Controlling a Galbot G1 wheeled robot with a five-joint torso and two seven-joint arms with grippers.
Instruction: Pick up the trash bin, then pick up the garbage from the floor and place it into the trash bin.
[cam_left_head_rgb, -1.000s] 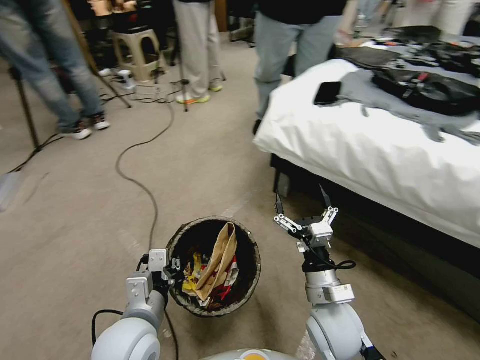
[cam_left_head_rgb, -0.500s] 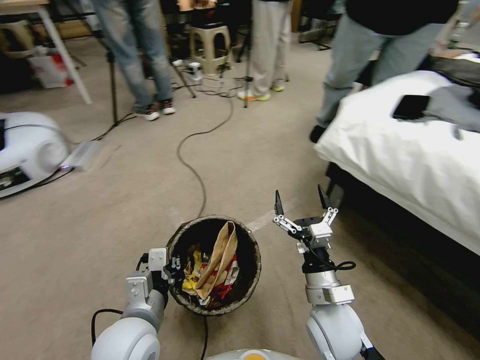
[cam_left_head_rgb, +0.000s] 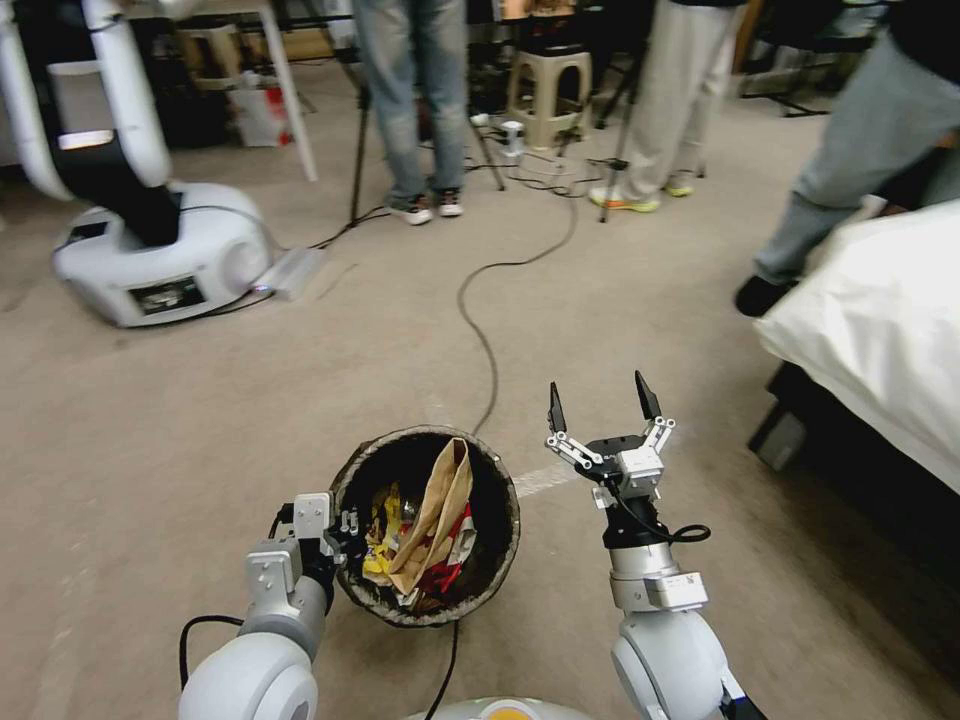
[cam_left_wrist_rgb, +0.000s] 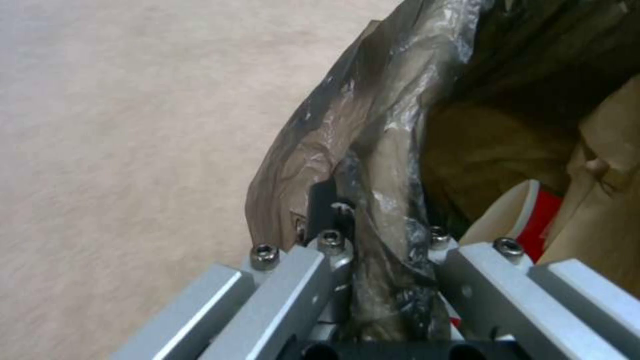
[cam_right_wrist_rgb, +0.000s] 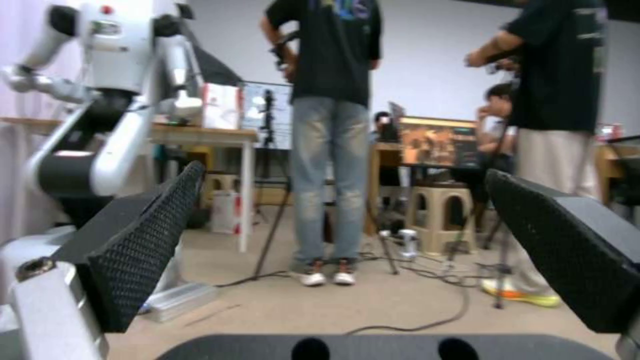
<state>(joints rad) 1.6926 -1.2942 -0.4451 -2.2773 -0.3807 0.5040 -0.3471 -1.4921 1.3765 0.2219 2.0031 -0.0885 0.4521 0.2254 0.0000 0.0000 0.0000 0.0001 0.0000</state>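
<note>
While I'm watching the head view, my left gripper is clamped on the rim of the small round bin lined with a crinkled dark brown-black plastic bag, holding it up off the beige short-pile carpet just in front of the robot's body. On the left wrist view the metal fingers are pinched tight on a fold of that bag liner where it wraps over the edge, so the grip is on the near-left side of the rim.

Inside the bin there's a tall brown paper bag leaning upright across the middle, with yellow wrappers on its left and red-and-white snack packets tucked on its right. The wrist view catches the paper bag and a bit of red packet too.

My right gripper hangs in the air just to the right of the bin, not touching it, black fingertips spread wide apart and pointing away from the robot, nothing between them. The right wrist view shows the two textured pads well apart.

A black cable snakes over the carpet beyond the bin, and a white robot base sits off to the far left. A white-covered bed is on the right.
</note>
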